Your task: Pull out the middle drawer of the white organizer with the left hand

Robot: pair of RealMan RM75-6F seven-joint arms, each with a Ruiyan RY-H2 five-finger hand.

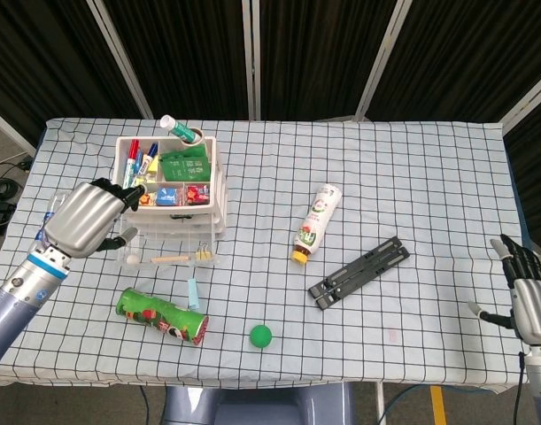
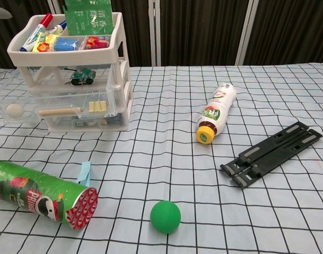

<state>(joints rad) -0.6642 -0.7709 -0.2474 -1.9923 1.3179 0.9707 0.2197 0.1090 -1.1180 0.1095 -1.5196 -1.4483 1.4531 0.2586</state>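
White organizer (image 1: 173, 190) sitting on the checked desk (image 1: 385, 168), one clear drawer (image 2: 50, 108) sticking out in front | left hand (image 1: 86, 219) hovering just left of organizer, fingers curled, holding nothing | right hand (image 1: 529, 297) far right of organizer, fingers apart

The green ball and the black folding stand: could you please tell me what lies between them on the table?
Nothing: in the head view only bare checked tablecloth separates the green ball from the black folding stand. The chest view shows the same empty stretch.
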